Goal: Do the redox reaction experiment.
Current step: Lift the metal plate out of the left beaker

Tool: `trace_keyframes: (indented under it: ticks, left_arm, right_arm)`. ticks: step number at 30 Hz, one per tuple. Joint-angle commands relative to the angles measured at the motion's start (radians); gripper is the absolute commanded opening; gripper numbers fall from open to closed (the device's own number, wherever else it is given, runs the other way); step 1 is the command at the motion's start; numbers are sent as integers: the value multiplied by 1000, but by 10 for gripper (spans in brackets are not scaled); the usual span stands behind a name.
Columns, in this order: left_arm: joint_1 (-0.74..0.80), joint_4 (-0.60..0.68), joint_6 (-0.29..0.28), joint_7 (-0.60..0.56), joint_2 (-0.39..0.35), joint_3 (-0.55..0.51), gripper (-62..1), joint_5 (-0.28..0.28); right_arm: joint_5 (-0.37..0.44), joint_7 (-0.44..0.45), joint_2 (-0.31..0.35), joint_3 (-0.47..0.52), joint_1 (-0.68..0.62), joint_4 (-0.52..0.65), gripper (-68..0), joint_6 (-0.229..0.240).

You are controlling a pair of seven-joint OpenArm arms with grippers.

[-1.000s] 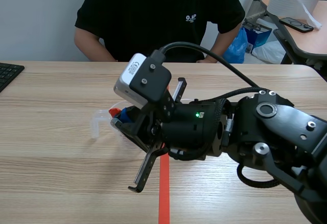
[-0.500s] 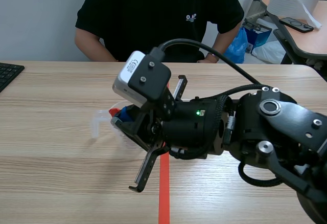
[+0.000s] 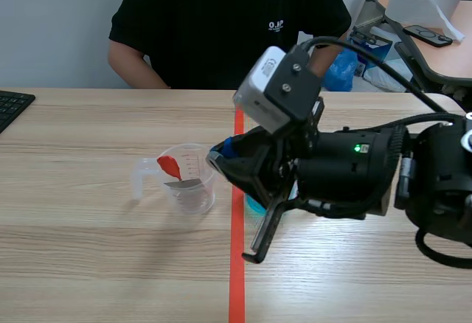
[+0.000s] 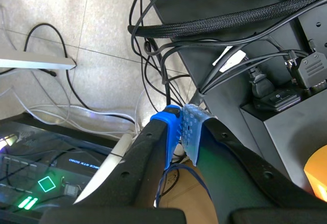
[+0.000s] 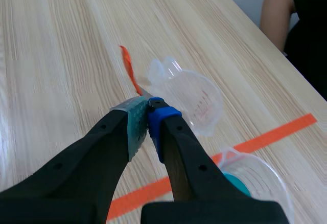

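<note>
**Hidden or unclear.** The left arm did not show in the scene view. Its wrist view gave only the left claw (image 4: 181, 115), pads clenched on nothing, above floor cables. The right claw (image 5: 147, 105) covered most of the second cup (image 3: 254, 206); only a blue-green patch of it showed, just right of the tape line (image 3: 236, 279). In the right wrist view the fingertips hid the lower end of the red-tipped metal strip (image 3: 171, 167).

**Change.** A second earlier the right claw lay left of the tape line, over the measuring cup (image 3: 193, 183) and masking it. At this moment the claw stood across the line and the cup was uncovered.

**Position.** The measuring cup sat on the table (image 3: 88, 249), left of the tape line, with the strip leaning inside it. The right claw was clenched and empty, near the cup on its tape-line side, apart from cup and strip.
</note>
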Motion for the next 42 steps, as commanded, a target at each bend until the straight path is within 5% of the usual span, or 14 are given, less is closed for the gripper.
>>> trace_keyframes:
  ticks: [1,15,23,29,37,42]
  left_arm:
    - [11,9,-5,-6,-5,-2,-578,-2]
    - [11,9,-5,-5,-5,-2,-578,-2]
    - [11,10,-5,-5,-5,-2,-578,-2]
    - [11,10,-5,-5,-5,-2,-578,-2]
    - [11,10,-5,-6,-5,-2,-578,-2]
    - [11,10,-5,-6,-5,-2,-578,-2]
  right_arm:
    - [32,32,30,31,0,43,-669,-2]
    - [239,4,119,346,-119,105,-669,-2]
    - [242,-48,119,363,-131,105,-669,8]
    - [220,-48,119,363,-131,105,-669,141]
    - [201,-64,119,363,-131,105,-669,142]
    - [178,-68,119,363,-131,105,-660,210]
